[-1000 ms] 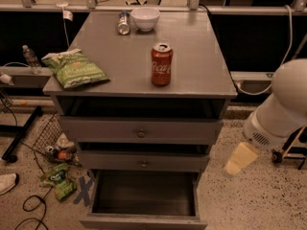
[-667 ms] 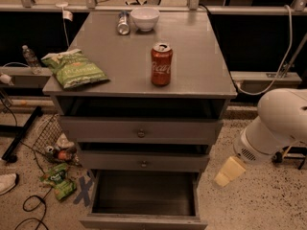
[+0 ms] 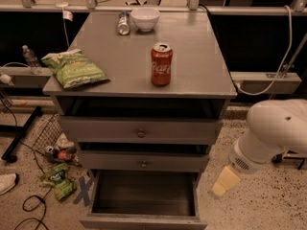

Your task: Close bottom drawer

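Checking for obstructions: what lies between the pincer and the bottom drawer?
Only bare speckled floor, in the camera view; the pincer hangs right of the bottom drawer.

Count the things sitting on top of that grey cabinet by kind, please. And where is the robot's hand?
Cans: 2 (red cola can upright, silver can on its side)
Bowls: 1 (white bowl)
Snack bags: 1 (green chip bag)
Total: 4
The gripper hangs low at the right of the cabinet, beside the open bottom drawer.

one camera | high, facing down at cabinet (image 3: 192,61) front | gripper (image 3: 225,181) lower right
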Robot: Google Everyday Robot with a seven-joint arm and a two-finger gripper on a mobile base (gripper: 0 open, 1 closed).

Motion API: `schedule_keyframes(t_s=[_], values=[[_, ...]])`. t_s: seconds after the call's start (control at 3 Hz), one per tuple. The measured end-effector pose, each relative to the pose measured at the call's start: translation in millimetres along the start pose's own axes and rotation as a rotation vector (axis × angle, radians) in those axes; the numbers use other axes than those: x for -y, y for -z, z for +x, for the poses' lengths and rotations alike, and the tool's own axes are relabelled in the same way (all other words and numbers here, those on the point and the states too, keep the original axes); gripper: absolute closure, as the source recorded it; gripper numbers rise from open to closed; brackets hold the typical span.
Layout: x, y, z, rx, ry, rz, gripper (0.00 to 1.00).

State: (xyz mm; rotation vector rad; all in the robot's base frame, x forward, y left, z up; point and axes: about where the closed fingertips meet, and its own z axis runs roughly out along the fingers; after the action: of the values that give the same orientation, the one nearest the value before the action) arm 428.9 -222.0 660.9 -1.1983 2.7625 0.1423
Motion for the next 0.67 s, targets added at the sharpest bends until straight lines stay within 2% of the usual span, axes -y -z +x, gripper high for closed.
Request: schedule_keyframes(t_s=[0.33, 0.67], values=[[-21.4, -55.3, 15.9, -0.082, -0.032, -0.058, 0.0], [-52.4, -132.0, 27.6, -0.134, -0.094, -0.116, 0.0]])
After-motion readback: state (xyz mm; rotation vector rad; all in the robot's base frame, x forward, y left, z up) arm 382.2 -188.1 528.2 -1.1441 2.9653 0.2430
